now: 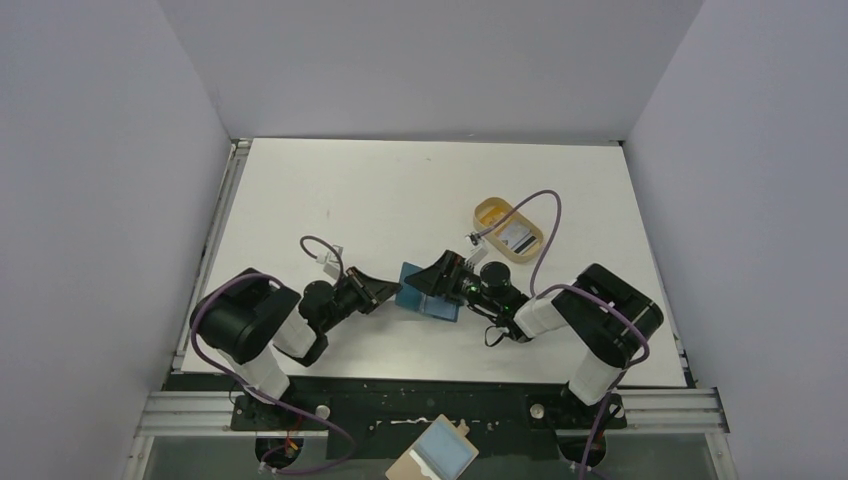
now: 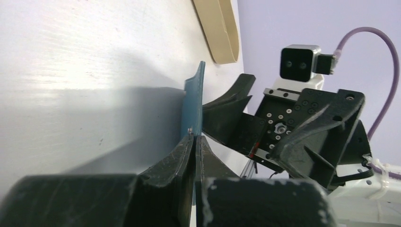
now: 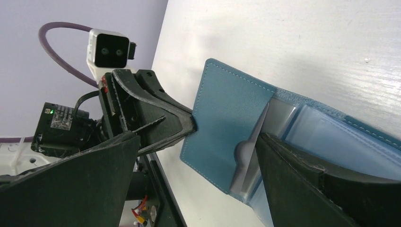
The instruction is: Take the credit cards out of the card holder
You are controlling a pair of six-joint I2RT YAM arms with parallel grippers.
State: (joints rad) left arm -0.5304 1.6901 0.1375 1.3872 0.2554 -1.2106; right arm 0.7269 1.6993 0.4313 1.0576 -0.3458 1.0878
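Note:
The teal-blue card holder (image 1: 425, 292) is held up open over the table's near middle. My left gripper (image 1: 388, 291) is shut on the edge of its raised flap (image 2: 194, 97); the pinch also shows in the right wrist view (image 3: 191, 124). My right gripper (image 1: 441, 272) is open over the holder, one finger (image 3: 326, 189) against the lighter blue inside pockets (image 3: 331, 137) and the other finger (image 3: 71, 184) off the flap's outer side. A thin pale sheet (image 3: 250, 146) stands at the pocket mouth; I cannot tell if it is a card. One pale credit card (image 1: 516, 238) with a dark stripe lies in the tan oval tray (image 1: 489, 211).
The tan oval tray sits just behind and right of the right gripper, and its rim shows in the left wrist view (image 2: 218, 33). A tan board with a light-blue rectangle (image 1: 440, 455) lies below the table's front rail. Purple cables loop over both arms.

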